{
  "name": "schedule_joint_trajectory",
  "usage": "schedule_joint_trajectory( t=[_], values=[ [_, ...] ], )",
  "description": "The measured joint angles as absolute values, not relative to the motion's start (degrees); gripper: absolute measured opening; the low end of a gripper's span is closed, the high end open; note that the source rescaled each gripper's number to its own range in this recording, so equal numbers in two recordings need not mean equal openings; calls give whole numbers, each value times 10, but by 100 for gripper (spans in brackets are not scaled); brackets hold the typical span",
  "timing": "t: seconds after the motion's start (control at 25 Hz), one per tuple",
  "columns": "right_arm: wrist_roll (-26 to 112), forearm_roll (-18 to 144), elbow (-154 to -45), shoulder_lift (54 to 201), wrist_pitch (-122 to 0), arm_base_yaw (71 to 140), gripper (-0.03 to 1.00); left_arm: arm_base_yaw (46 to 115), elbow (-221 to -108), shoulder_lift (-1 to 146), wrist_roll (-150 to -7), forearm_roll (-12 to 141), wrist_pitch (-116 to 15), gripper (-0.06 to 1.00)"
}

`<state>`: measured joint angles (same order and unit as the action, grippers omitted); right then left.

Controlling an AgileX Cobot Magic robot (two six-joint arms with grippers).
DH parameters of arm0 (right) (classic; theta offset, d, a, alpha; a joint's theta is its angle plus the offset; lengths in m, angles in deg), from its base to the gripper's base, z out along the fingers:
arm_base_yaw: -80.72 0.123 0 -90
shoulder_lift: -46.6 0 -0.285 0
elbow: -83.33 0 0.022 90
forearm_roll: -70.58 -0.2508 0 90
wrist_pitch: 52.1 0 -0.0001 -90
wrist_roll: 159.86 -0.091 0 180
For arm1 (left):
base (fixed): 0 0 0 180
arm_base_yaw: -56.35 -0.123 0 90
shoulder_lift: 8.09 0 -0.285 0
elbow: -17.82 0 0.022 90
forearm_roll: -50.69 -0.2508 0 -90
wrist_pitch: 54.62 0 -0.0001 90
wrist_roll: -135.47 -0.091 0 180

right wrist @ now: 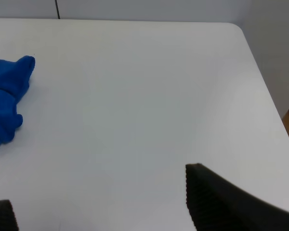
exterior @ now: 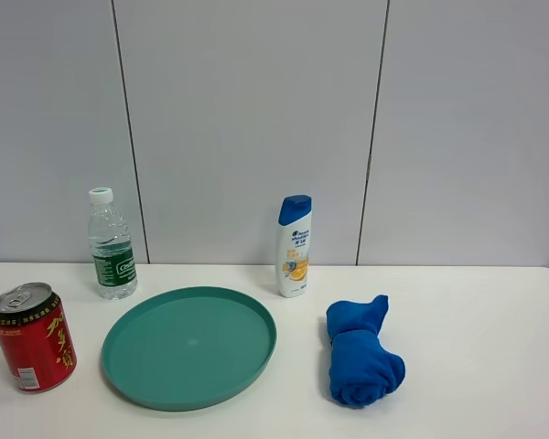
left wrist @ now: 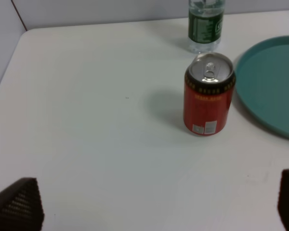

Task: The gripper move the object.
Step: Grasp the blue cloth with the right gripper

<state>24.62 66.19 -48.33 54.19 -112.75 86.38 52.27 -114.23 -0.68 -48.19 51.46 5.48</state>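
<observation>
On the table (exterior: 494, 366), the plate (exterior: 190, 346) lies in the middle front. The can (exterior: 32, 337) stands left of it, near the front edge. The water bottle (exterior: 111, 244) stands behind both — between them and the wall. The shampoo bottle (exterior: 294, 246) stands upright behind the plate's right side. The cloth (exterior: 360, 353) lies right of the plate — just in front of the shampoo bottle.

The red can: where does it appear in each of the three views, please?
Exterior high: the red can stands upright at the far left, near the front edge, left of the teal plate.
Left wrist: the can stands right of centre, between the water bottle and the camera.
Right wrist: not in it.
Shared landmark: the teal plate, beside the can in both views that show the can.
</observation>
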Motion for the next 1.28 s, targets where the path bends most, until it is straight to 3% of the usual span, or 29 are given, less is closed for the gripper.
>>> schedule_joint_trajectory(
  t=[0.04,1.28],
  values=[
    [246,662,-483,542,-1128,864,54,523,-1142,-7,-482,515,55,100],
    [246,664,-483,542,-1128,864,54,523,-1142,-7,-482,515,55,100]
  ],
)
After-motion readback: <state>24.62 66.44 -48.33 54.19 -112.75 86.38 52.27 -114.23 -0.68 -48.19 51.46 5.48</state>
